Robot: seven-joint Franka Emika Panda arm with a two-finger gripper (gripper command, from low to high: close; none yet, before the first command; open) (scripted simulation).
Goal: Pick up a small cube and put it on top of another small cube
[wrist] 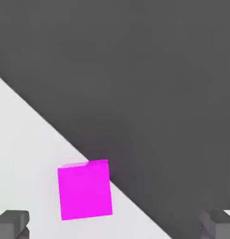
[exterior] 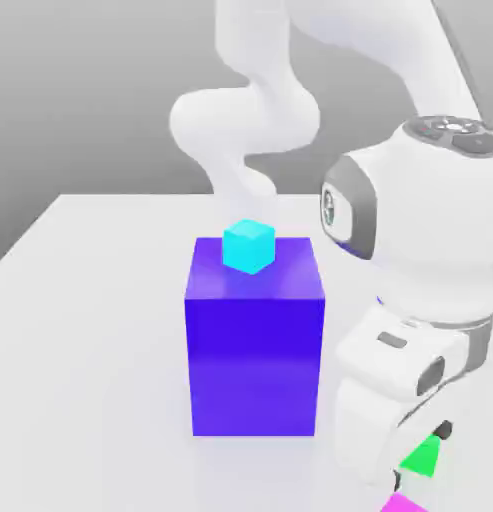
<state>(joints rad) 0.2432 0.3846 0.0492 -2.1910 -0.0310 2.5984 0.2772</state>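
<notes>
Bright, even, shadowless render, softly blurred throughout.

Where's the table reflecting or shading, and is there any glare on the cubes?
Exterior view: the white table is glossy, with a faint blue reflection under the large blue block; the cyan cube shows no glare. Hand view: the magenta cube is flat-lit and casts no clear shadow.

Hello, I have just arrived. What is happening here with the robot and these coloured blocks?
A white robot arm is bent low over the near corner of a white table. Its tool is open, with nothing between the fingers, and a magenta cube lies below it near the table's edge. A green cube sits close by. A small cyan cube rests on top of a tall blue block. Nothing is lifted yet.
</notes>
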